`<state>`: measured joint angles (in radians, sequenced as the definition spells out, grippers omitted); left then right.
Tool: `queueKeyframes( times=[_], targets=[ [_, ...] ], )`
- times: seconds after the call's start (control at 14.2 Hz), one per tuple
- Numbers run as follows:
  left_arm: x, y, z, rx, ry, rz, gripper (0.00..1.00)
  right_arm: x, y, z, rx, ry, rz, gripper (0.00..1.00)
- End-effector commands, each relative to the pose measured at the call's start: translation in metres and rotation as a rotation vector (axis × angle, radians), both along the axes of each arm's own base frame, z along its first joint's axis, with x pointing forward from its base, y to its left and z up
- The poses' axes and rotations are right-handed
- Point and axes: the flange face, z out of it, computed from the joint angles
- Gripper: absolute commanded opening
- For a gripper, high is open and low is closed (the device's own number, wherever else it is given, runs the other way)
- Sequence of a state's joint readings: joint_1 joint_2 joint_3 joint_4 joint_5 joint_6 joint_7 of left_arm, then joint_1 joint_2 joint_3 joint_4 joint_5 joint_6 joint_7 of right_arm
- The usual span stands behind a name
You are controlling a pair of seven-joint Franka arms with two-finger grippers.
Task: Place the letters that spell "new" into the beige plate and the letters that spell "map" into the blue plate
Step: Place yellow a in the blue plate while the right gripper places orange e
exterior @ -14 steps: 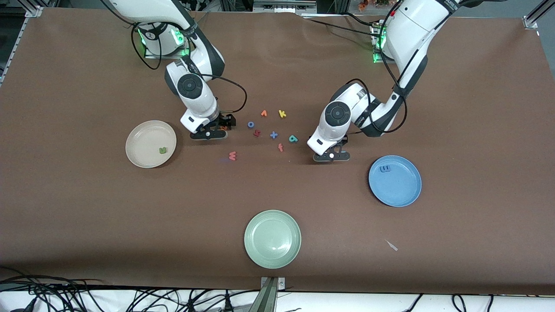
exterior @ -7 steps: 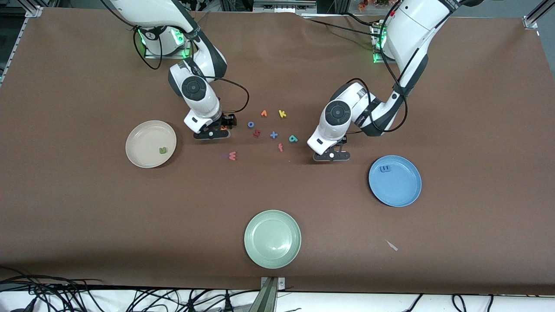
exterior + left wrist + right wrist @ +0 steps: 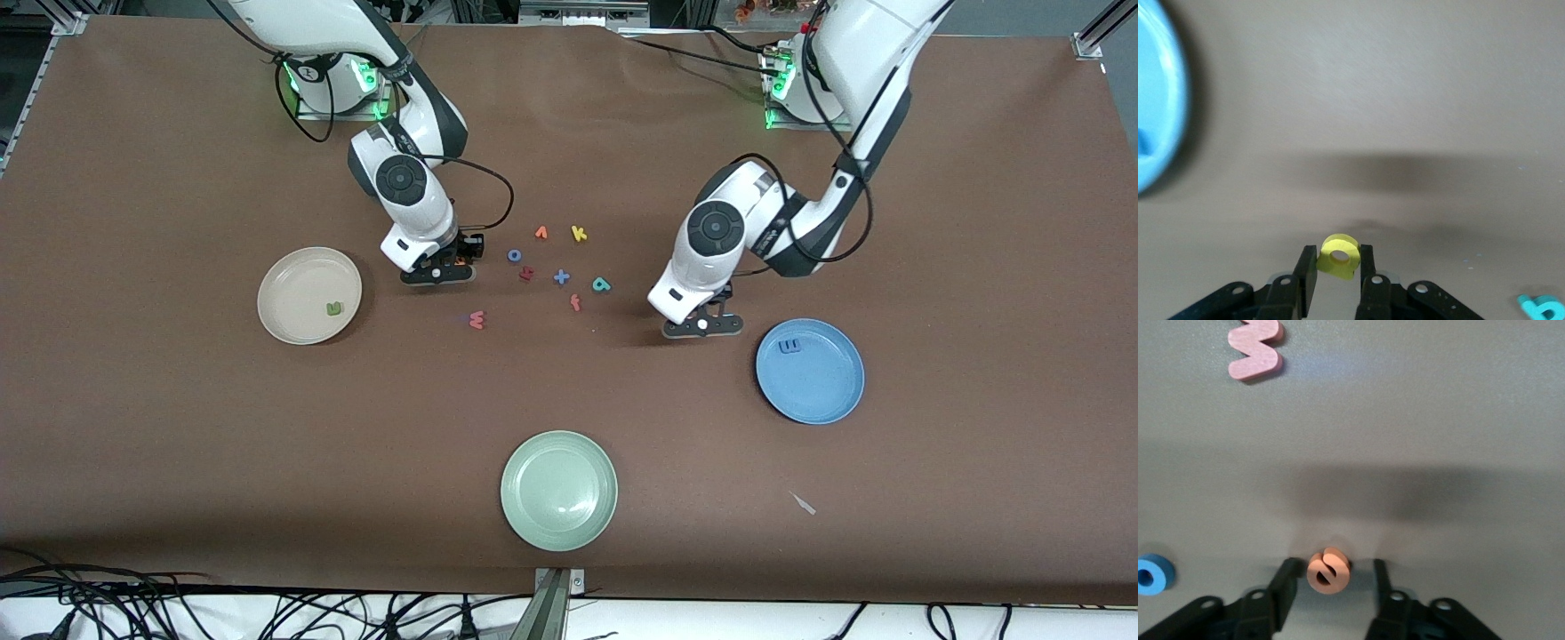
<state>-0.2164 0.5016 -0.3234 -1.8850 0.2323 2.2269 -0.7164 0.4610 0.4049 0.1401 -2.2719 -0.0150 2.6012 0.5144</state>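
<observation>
Now the left gripper (image 3: 1338, 275), pinching the yellow a (image 3: 1338, 256), is carrying it from the loose letters toward the blue plate (image 3: 822, 391), while the right gripper's (image 3: 1331, 590) parted jaws are narrowing around the orange e (image 3: 1328, 571).

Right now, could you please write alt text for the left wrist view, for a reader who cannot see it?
The left gripper is shut on a yellow a above the brown table. The blue plate shows at one edge, and a teal p lies in a corner.
</observation>
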Motion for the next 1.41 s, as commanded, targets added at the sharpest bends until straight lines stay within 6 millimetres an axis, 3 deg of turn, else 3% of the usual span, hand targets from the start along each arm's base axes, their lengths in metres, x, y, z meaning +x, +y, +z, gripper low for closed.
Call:
queueKeyframes(
  times=[0.0, 0.35, 0.56, 0.78, 0.85, 0.92, 0.99, 1.2, 1.34],
  targets=[
    [0.028, 0.059, 0.017, 0.013, 0.023, -0.085, 0.13, -0.004, 0.004, -0.003, 0.010, -0.008, -0.007, 0.38],
    [0.075, 0.149, 0.016, -0.022, 0.014, -0.214, 0.15, -0.003, 0.008, -0.002, 0.018, -0.016, -0.001, 0.19],
    [0.102, 0.164, -0.002, -0.049, 0.010, -0.213, 0.16, 0.014, 0.006, 0.030, 0.001, -0.012, 0.015, 0.09],
    [0.117, 0.172, -0.017, -0.011, 0.001, -0.255, 0.21, 0.046, -0.018, 0.062, -0.061, 0.056, 0.047, 0.09],
    [0.120, 0.179, -0.020, 0.012, -0.002, -0.268, 0.37, 0.058, -0.032, 0.073, -0.072, 0.071, 0.073, 0.09],
    [0.120, 0.179, -0.020, 0.010, -0.002, -0.266, 0.63, 0.070, -0.047, 0.083, -0.078, 0.085, 0.117, 0.09],
    [0.120, 0.178, -0.017, 0.004, -0.006, -0.261, 0.96, 0.084, -0.069, 0.095, -0.084, 0.098, 0.158, 0.09],
    [0.119, 0.160, 0.000, 0.005, -0.021, -0.271, 1.00, 0.111, -0.120, 0.114, -0.100, 0.167, 0.221, 0.10],
    [0.106, 0.126, 0.016, -0.015, 0.003, -0.263, 1.00, 0.119, -0.148, 0.106, -0.115, 0.184, 0.179, 0.10]
  ],
)
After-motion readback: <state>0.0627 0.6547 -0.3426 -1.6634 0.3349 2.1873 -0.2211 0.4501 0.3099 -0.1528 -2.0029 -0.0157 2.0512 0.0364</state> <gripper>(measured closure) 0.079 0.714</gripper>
